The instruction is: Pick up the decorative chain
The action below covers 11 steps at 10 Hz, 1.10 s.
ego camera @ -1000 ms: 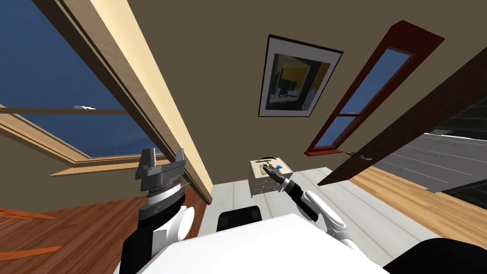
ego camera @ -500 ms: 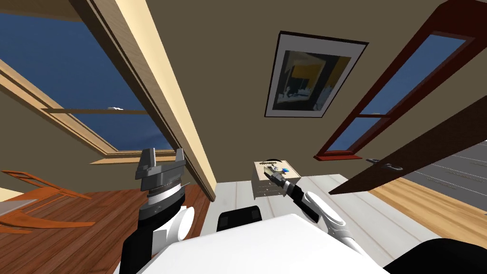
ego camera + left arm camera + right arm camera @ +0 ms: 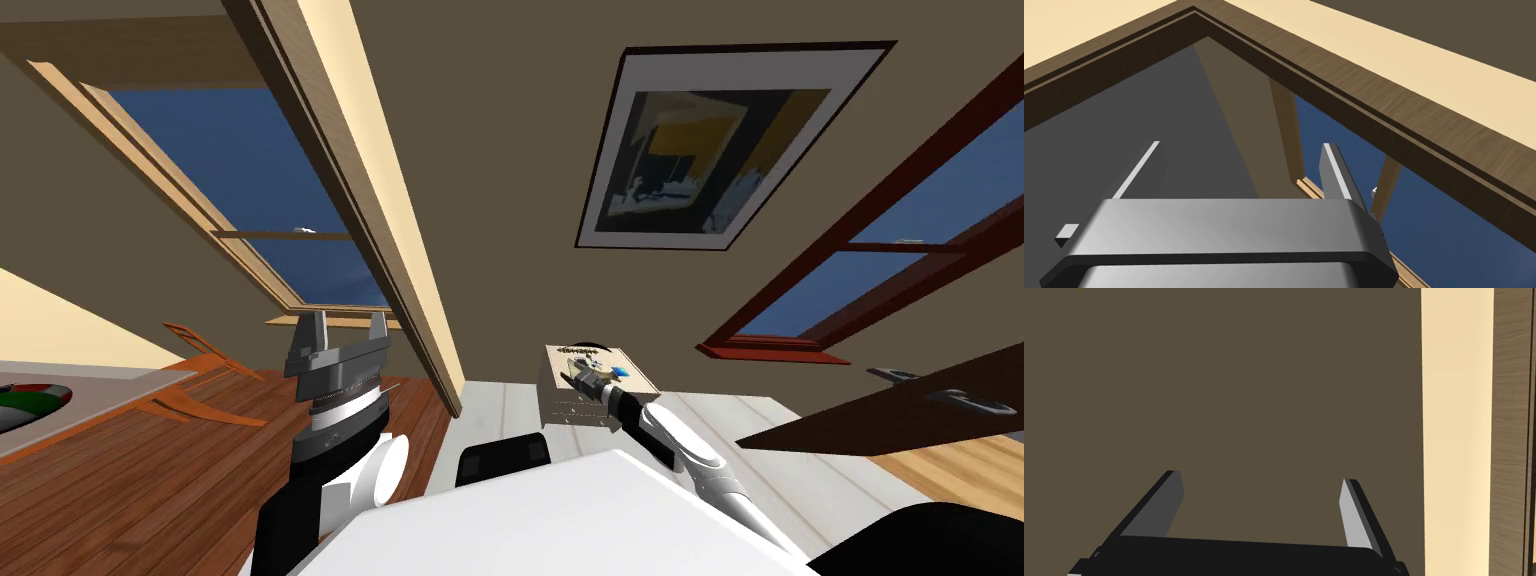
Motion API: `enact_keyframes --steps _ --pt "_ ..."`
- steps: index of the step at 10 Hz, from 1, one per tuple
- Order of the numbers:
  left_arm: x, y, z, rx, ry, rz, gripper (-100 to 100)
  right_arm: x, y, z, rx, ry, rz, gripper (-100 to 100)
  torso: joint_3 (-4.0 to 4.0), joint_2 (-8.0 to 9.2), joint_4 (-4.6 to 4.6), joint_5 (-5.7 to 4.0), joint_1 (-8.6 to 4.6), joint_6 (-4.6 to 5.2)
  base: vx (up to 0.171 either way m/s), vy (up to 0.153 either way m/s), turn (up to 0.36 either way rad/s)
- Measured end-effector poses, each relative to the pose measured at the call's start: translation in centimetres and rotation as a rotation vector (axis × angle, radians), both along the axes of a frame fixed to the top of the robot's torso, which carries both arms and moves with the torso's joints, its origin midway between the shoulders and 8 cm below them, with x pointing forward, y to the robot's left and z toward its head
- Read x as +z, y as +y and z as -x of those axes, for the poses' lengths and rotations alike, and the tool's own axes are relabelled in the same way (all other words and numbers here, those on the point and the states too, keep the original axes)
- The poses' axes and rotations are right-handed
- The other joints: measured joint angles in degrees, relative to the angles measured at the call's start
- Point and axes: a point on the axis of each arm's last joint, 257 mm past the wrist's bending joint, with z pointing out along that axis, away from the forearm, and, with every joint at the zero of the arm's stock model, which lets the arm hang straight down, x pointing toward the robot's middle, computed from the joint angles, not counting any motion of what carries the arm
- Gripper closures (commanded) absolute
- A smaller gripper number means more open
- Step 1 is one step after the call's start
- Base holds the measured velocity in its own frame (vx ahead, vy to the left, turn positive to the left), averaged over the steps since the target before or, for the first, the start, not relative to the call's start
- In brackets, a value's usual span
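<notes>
Wall (image 3: 500,150): flat olive-brown, matte, running behind the cabinet.

Picture (image 3: 710,150): rectangular, with a dark frame and white mount. It hangs on the wall above the cabinet.

Window (image 3: 880,270): red-brown frame with blue panes, right of the cabinet.

Floor (image 3: 780,450): pale planks under the cabinet, changing to red-brown wood on the cabinet's left.

Cabinet (image 3: 575,405): small and boxy, light beige, with drawer fronts facing the robot. It stands against the wall.

Left gripper (image 3: 345,316): raised well to the left of the cabinet and pointing upward. The jaws are wide apart and hold nothing. In the wrist view its fingers (image 3: 1336,170) are thin, flat blades, light grey on the lit edge.

Right gripper (image 3: 583,377): at the end of the outstretched arm, over the cabinet top. The jaws are spread wide and grip nothing. Its fingers (image 3: 1351,513) are blade-like, with olive-brown wall showing between them. Whether it touches the cabinet top cannot be determined.

Chain (image 3: 582,349): a dark, thin, beaded line lying flat on the cabinet top along the edge nearest the wall. It lies just beyond the right gripper, and no contact is apparent.

Blue item (image 3: 621,373): small, on the cabinet top just right of the right gripper. Its shape is too small to tell.
</notes>
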Motion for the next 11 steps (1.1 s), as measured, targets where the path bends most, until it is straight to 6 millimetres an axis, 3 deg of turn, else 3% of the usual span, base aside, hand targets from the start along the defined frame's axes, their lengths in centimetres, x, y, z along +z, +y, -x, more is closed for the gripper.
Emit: enact_keyframes --steps 4,11 --pt "0.0 0.0 0.0 0.000 0.000 0.000 0 -4.0 -2.7 1.8 0.013 0.084 0.131 -100 0.04 0.09 0.01 0.00 0.00 0.08 0.040 -0.003 0.179" --pt "0.0 0.0 0.0 0.000 0.000 0.000 0 -10.4 -9.4 6.4 0.059 0.255 0.379 -100 -0.04 -0.08 -0.02 -0.02 -0.14 0.01 0.063 -0.029 0.187"
